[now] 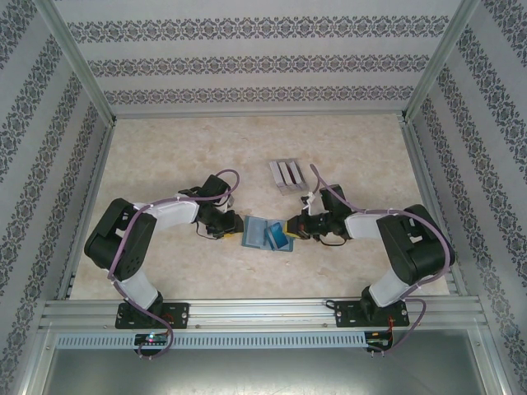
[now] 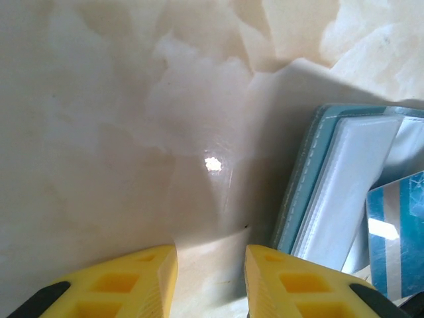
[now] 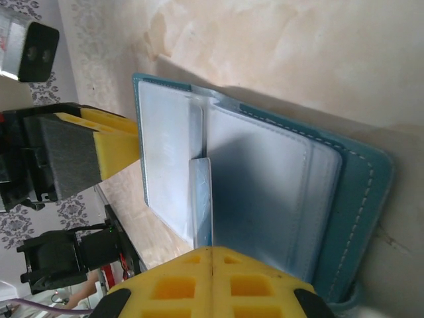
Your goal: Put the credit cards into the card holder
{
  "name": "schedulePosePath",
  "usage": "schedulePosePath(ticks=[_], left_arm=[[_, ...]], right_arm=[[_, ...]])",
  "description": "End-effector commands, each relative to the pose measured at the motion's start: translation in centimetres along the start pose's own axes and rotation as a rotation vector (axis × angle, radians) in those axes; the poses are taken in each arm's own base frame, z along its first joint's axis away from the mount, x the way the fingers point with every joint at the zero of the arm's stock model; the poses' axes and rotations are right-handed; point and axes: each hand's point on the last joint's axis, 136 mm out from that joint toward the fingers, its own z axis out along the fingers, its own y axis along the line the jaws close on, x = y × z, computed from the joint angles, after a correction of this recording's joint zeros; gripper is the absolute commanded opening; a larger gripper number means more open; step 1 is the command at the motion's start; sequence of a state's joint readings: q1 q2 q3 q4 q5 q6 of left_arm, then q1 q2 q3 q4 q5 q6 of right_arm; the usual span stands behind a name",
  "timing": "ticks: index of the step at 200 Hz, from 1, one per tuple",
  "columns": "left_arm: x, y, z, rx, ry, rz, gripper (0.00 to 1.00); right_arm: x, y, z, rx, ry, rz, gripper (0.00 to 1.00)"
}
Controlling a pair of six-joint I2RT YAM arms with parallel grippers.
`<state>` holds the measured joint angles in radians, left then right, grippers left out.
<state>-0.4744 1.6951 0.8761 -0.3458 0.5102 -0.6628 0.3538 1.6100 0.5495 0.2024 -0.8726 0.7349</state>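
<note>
And here's the card holder (image 1: pixel 257 233), lying open on the desk (image 1: pixel 165 148) right between the two arms, its clear plastic pockets facing up. The left gripper (image 1: pixel 230 226) sits just beside the holder's left edge. From its own wrist camera, its yellow fingers (image 2: pixel 142 271) stand a narrow gap apart with only bare desk between them, so nothing is gripped there. The holder's stitched teal edge runs just off to the side of one finger.

Over to the right gripper (image 3: pixel 212 255), and its fingers are pressed tight together. A thin card (image 3: pixel 201 199) comes out of the seam between them, seen edge-on, its far end reaching into the holder's middle among the clear sleeves. From the left wrist view that card (image 2: pixel 394 232) shows teal with a pale stripe, tilted above the pockets.

Farther back on the desk, well apart from the holder, credit cards (image 1: pixel 288 175) stand upright in a slotted box.
</note>
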Motion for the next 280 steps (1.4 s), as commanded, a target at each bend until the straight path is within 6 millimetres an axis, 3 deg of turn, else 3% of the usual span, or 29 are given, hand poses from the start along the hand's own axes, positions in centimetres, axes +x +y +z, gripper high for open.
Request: schedulePosePath(ticks=[1,50,128,185,280], left_arm=[[2.6,-0.7,2.3,0.047,0.097,0.015,0.34],[3.0,-0.7,2.9,0.046,0.116,0.012,0.34],[3.0,-0.4,3.1,0.041,0.118,0.011,0.34],[3.2,-0.5,3.2,0.052,0.125,0.005,0.33],[3.4,-0.5,3.4,0.058,0.133,0.000,0.28]], right_arm=[[0.0,0.0,0.7,-0.003,0.005,-0.020,0.00],[-0.6,0.3,1.2,0.019,-0.030,-0.021,0.00],[-1.5,-0.3,0.1,0.103,-0.172,-0.013,0.00],[-1.5,-0.1,1.5,0.126,-0.211,-0.019,0.00],[-1.8,-1.0,1.6,0.179,-0.342,0.010,0.00]])
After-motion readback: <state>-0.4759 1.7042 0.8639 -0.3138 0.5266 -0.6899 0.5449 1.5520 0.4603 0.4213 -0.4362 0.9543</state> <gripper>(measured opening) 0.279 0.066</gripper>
